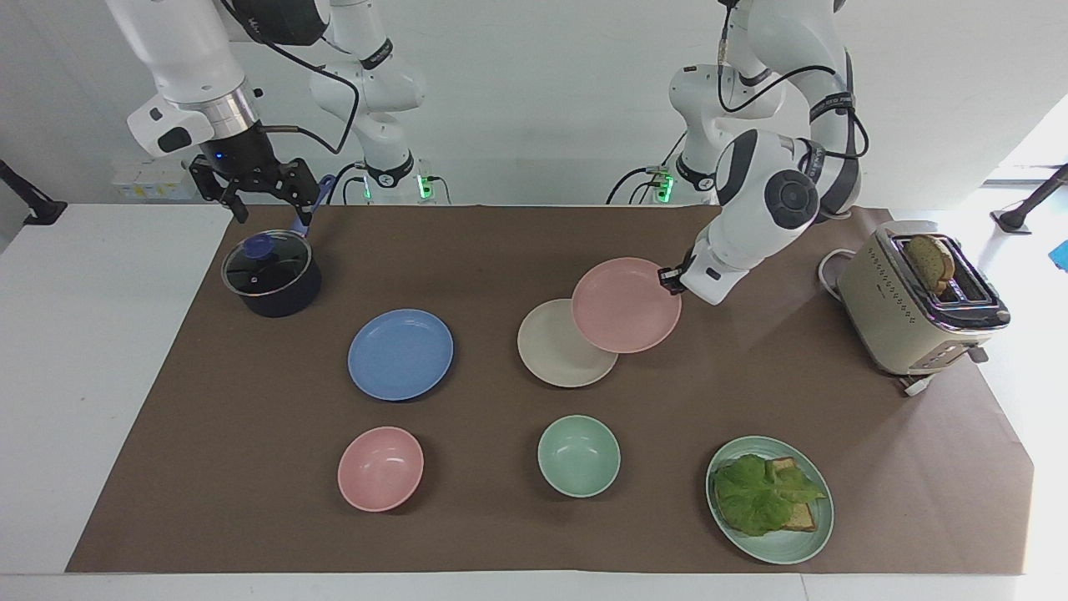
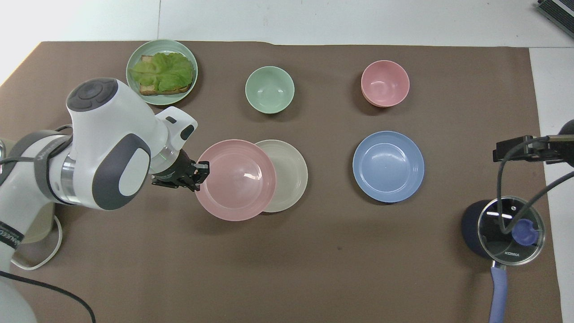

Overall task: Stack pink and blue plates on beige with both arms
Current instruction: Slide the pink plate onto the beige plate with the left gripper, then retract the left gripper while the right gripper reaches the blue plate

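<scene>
Two grippers up: left gripper (image 1: 670, 278) clamped on pink plate (image 1: 626, 305) rim, plate in air partly over beige plate (image 1: 555, 355). Right gripper (image 1: 265, 199) waiting above pot (image 1: 271, 275), jaws apart. Blue plate (image 1: 400, 354) flat on mat beside beige, toward right arm's end.

3 shallow round glossy plates of equal size. The pink plate (image 1: 626, 305) is raised off the brown mat, roughly level, gripped at its rim and overlapping part of the beige plate (image 1: 555, 351), which lies flat at the mat's centre. The blue plate (image 1: 400, 354) lies flat beside it, toward the right arm's end of the mat.
</scene>
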`<move>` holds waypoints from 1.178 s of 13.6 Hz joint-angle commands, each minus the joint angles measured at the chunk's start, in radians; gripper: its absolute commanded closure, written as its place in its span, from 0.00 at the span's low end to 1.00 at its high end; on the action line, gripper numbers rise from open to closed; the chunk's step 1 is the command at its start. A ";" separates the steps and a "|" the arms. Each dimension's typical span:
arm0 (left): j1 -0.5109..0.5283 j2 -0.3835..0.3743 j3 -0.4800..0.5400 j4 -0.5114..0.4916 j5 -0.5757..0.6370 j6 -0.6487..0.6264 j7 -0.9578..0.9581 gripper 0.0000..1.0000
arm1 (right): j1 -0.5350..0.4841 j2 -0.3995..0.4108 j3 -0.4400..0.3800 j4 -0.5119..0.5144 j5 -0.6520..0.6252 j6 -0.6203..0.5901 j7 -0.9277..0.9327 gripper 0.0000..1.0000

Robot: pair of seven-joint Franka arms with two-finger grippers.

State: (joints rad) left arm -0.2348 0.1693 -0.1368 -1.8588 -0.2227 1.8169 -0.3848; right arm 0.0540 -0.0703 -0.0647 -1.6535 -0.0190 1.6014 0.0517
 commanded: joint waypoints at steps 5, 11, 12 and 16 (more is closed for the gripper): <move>-0.112 0.045 0.019 -0.097 -0.034 0.278 -0.020 1.00 | -0.014 -0.011 0.002 -0.017 0.020 0.014 -0.003 0.00; -0.097 0.047 0.025 -0.083 -0.027 0.234 -0.014 0.00 | -0.016 -0.002 0.002 -0.028 0.022 0.086 0.002 0.00; -0.074 0.044 0.032 -0.071 -0.014 0.190 -0.010 0.00 | -0.014 0.000 0.002 -0.035 0.022 0.104 0.002 0.00; 0.125 0.042 0.034 0.035 0.155 0.047 0.192 0.00 | -0.014 0.004 0.002 -0.103 0.024 0.181 -0.001 0.00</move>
State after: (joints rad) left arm -0.1853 0.2195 -0.0979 -1.8780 -0.1287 1.9248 -0.2868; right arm 0.0504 -0.0588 -0.0657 -1.7003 -0.0184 1.7262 0.0517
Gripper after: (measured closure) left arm 0.000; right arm 0.000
